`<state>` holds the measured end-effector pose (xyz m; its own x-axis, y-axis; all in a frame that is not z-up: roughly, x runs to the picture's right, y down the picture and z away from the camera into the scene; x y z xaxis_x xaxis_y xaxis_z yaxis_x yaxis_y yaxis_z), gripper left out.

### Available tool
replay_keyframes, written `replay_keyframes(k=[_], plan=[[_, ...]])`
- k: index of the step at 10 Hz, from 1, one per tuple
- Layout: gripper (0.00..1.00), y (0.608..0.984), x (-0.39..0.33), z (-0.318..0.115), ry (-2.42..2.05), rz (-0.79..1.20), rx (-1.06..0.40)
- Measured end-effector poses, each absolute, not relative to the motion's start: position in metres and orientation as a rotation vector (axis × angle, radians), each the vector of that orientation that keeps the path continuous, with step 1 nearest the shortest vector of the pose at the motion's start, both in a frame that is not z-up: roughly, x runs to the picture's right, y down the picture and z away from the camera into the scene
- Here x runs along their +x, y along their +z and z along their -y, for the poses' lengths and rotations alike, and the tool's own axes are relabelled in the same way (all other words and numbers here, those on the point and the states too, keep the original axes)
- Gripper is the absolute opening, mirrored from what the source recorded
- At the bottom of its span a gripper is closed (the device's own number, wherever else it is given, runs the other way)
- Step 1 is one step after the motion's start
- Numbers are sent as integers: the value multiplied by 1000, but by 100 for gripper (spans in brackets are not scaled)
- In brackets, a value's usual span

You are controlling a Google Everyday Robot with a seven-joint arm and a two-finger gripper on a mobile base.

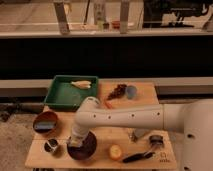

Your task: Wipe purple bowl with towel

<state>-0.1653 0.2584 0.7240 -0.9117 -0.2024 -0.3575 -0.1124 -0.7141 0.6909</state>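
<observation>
Far left on the wooden surface (145, 95): one brown bowl (46, 122) with a blue-grey inside, contents not discernible, one small metal cup (51, 145) just in front of it, and behind them one green tray (60, 95) holding a single pale yellow item (83, 84). Next right, at the front edge: one purple bowl (84, 150), upright, mouth up, round so no long axis, with the end effector (76, 140) over its left part; released or clenched, cannot tell. Further right: one orange fruit (116, 151), one black-handled tool (137, 156).

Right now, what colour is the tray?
The tray is green, camera view; gripper sits over the purple bowl.
</observation>
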Motion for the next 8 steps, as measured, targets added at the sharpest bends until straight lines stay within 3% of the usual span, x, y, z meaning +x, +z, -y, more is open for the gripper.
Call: replay_keyframes(k=[8], plan=[[0,703,-126,-286,-2827,1232,550]])
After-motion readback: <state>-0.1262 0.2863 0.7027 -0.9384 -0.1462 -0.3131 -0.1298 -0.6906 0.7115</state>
